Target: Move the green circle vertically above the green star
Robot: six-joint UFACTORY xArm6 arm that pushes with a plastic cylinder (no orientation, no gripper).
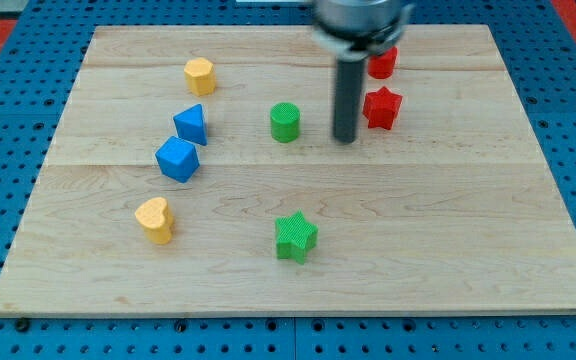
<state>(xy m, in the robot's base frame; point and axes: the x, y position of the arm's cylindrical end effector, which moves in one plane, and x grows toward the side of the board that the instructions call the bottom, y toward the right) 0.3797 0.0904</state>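
Green circle [285, 121] stands upright, directly above green star [295, 237].

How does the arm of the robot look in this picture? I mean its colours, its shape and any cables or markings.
Only the end of the arm shows. A blurred, dark grey rounded mount enters from the view's top. From it hangs a straight, smooth dark rod, a plain cylinder with a faint lighter sheen along its side. My tip is blunt and flat. No cables, markings or labels can be seen.
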